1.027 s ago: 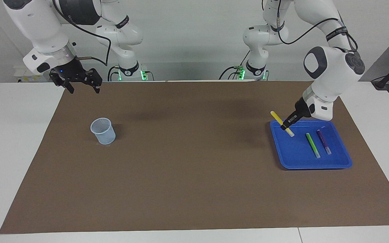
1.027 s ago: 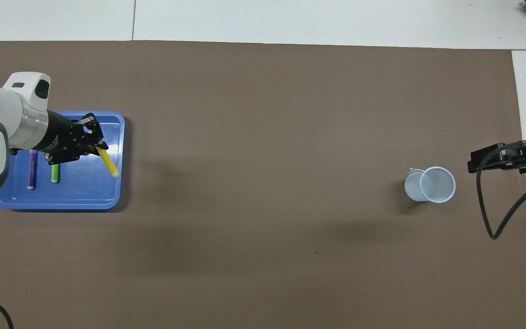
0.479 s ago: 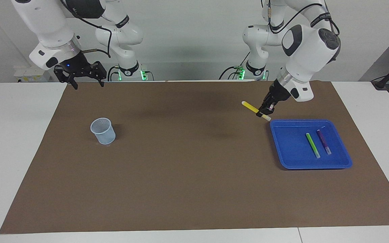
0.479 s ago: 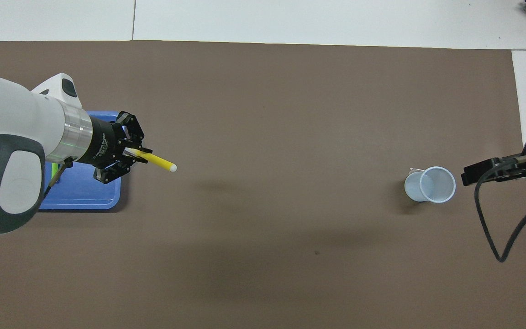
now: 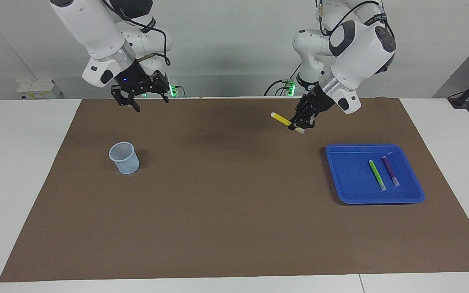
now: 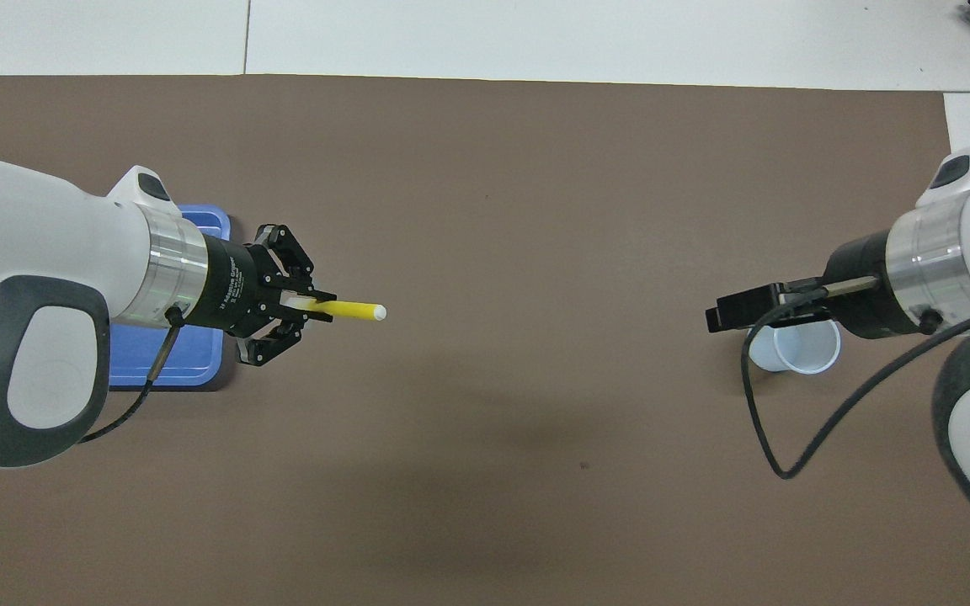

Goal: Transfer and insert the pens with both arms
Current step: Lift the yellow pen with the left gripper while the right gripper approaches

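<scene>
The left gripper pinched the yellow pen near its whitish end, jaws pressed on it, high over the bare brown mat. The right gripper hung with jaws spread, holding nothing. A second earlier the yellow pen was just lifting from the blue tray, where the green pen and purple pen still lay; both arms had since swung toward the table's middle, the cup unmoved.

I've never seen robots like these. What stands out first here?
The left gripper holds a yellow pen in the air over the brown mat, beside a blue tray with a green pen and a purple pen. The open right gripper hangs near a pale cup.
</scene>
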